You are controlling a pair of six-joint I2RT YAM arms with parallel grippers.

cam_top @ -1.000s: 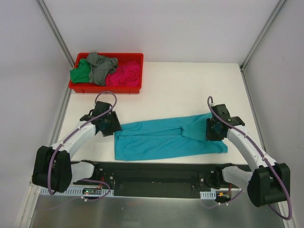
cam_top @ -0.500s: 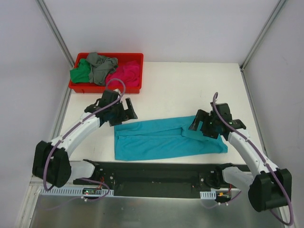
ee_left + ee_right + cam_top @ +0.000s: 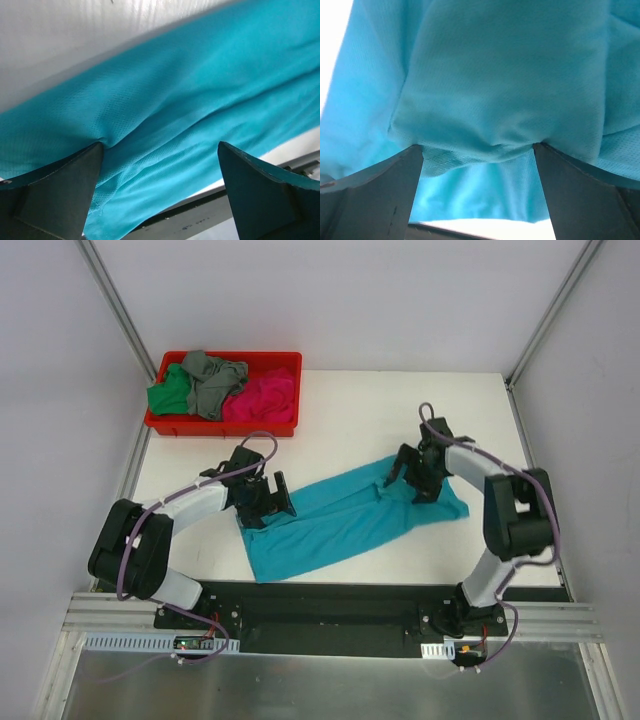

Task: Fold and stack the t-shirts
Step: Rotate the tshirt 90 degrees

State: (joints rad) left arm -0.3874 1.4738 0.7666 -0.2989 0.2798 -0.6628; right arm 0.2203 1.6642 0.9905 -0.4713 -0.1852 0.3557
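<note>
White desk (image 3: 350, 410) | teal t-shirt (image 3: 340, 520) lies slantwise mid-desk, 8 to 2 o'clock | left claw (image 3: 268, 498) spread open at its 9 o'clock end | right claw (image 3: 410, 475) spread open at its 2 o'clock end, possibly pressing cloth | green t-shirt (image 3: 168, 395), grey t-shirt (image 3: 212, 380), pink t-shirt (image 3: 262, 398) in red bin (image 3: 225, 427), 11 o'clock

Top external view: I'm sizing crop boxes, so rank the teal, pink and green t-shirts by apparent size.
1. teal t-shirt
2. pink t-shirt
3. green t-shirt, partly covered by the grey t-shirt

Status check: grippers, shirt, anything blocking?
Left gripper open on teal t-shirt, left end. Right gripper open on its right end. Shirt lying diagonal, not yet stacked. Nothing blocking; red bin far left.
</note>
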